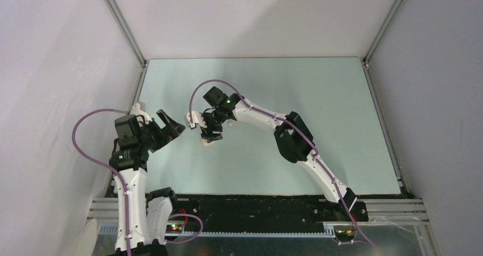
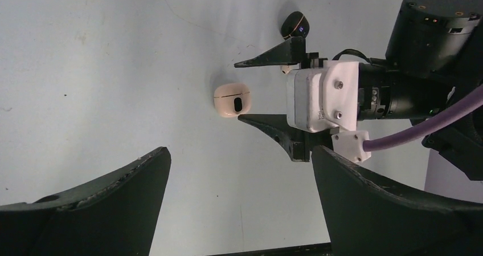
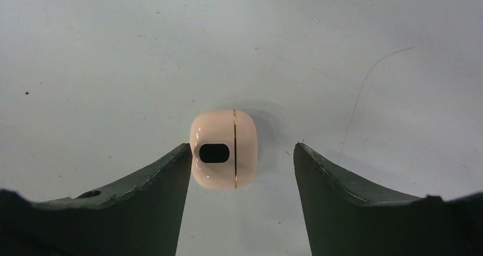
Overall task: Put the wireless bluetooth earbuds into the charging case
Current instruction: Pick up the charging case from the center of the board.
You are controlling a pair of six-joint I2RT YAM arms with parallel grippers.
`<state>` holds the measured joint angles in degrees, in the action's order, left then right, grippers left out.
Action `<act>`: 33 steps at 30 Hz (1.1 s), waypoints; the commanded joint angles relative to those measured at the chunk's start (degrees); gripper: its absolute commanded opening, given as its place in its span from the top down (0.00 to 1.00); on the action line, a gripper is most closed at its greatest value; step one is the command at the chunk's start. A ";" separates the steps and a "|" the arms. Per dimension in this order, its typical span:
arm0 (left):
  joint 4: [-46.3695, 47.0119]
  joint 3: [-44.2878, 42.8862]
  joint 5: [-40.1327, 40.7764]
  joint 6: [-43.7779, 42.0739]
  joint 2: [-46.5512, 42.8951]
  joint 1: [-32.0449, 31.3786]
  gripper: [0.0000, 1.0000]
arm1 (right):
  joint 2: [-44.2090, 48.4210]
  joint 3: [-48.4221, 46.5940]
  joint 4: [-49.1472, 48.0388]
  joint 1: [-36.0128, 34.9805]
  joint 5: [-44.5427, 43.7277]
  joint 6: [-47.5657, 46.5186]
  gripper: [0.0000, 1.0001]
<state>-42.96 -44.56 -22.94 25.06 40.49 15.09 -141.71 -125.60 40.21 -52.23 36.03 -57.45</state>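
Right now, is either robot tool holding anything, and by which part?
Nothing is held. The open right tool straddles the closed pale cream rounded plastic case without gripping it; the left tool is open and empty.

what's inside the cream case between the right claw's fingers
Nothing inside shows: the cream case is shut, lying on the table, with only its seam and a dark oval mark visible. Whatever it holds is hidden.
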 commanded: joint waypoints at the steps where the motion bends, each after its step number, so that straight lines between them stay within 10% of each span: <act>1: 2.16 0.49 -1.56 1.25 -0.32 0.62 0.00 | -1.64 -3.77 5.00 -0.25 -0.42 -0.95 0.30; 16: 4.09 1.85 -1.45 3.28 -0.22 0.64 0.01 | -2.57 -3.45 6.54 -1.27 -6.30 1.86 0.38; 23: 5.04 2.37 0.22 4.89 0.01 0.57 0.02 | -1.25 -2.08 3.26 -1.17 -6.75 6.25 0.59; 33: 16.69 2.69 -5.43 -0.83 7.62 -6.87 0.12 | 26.12 20.16 -6.85 1.16 -11.85 12.87 0.68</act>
<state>-34.06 -41.28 -23.18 28.05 44.49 11.99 -131.52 -110.08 41.08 -52.18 27.35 -48.40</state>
